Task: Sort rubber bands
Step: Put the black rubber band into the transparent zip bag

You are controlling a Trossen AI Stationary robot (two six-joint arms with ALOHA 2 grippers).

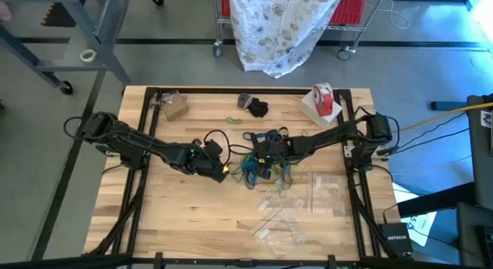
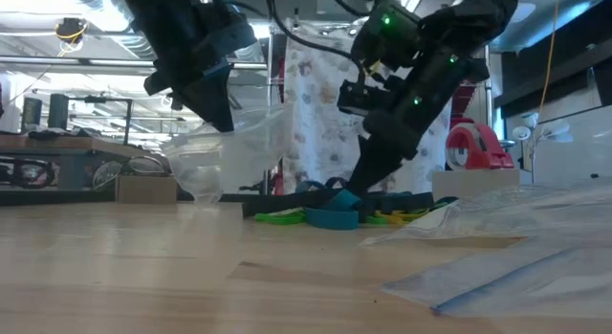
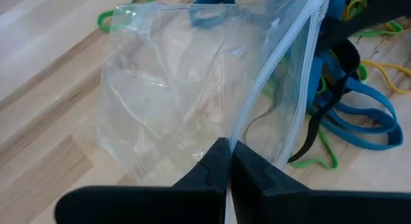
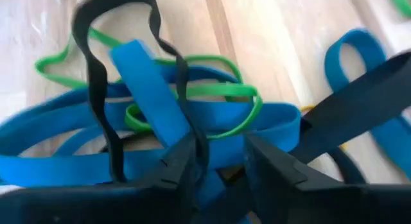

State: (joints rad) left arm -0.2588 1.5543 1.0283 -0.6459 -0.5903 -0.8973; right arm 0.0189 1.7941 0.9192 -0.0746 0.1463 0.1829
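The left gripper sits left of the table's middle, its fingers clenched on the zip edge of a clear bag, which hangs open toward the pile. That hold looks meant to keep the mouth up and ready to take whatever is sorted into it. Just to its right, at the centre, lie the bands, a tangled heap of blue, green, black and a little yellow, resting on the wood. The right gripper is down in that heap, its fingers parted by a narrow gap, with a black band and a blue band crossing between them; whether it grips one I cannot tell. Farther right, spare bags lie flat, likely one for each colour.
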